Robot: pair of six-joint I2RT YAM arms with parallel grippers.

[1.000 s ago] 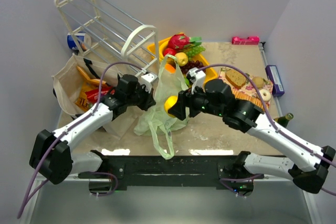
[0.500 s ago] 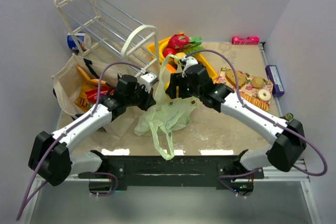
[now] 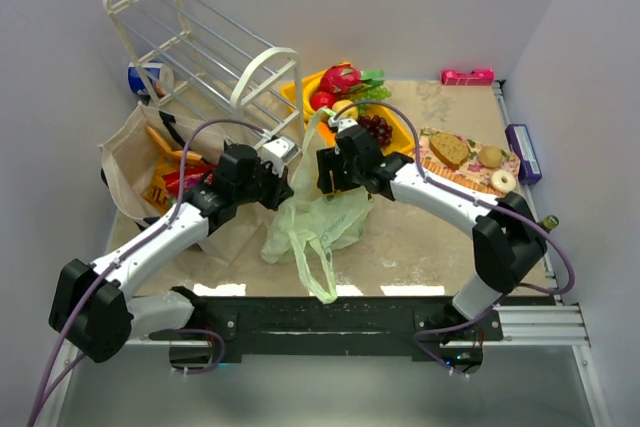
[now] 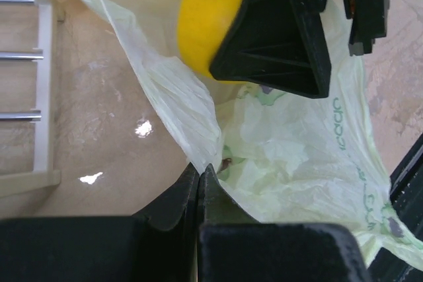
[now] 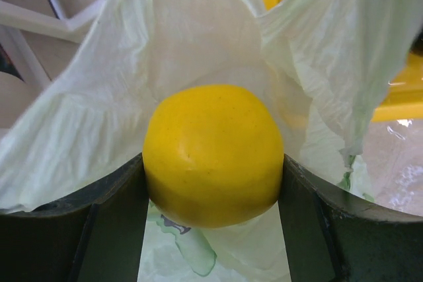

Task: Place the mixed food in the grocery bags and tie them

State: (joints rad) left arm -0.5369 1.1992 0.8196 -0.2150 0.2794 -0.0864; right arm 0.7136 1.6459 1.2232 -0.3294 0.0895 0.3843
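Note:
The pale-green plastic bag (image 3: 318, 222) lies crumpled mid-table, one handle raised. My left gripper (image 3: 284, 177) is shut on the bag's edge; in the left wrist view its tips (image 4: 198, 171) pinch the thin plastic (image 4: 291, 156). My right gripper (image 3: 326, 171) is shut on a yellow toy fruit (image 5: 213, 153) and holds it at the bag's open mouth (image 5: 198, 37). The fruit also shows in the left wrist view (image 4: 205, 21). The beige tote (image 3: 128, 152) stands at left with orange chip bags (image 3: 160, 193) and a red packet (image 3: 182, 179) inside.
A yellow tray (image 3: 404, 139) behind the bag holds purple grapes (image 3: 377, 129) and a red fruit (image 3: 340, 78). A white wire rack (image 3: 190, 47) lies at back left. A placemat with bread and donuts (image 3: 470, 162) is at right, a pink object (image 3: 467, 76) behind it.
My right gripper has carried the yellow fruit back and down from the bag's front side to its mouth. My left gripper has kept its pinch on the bag's edge.

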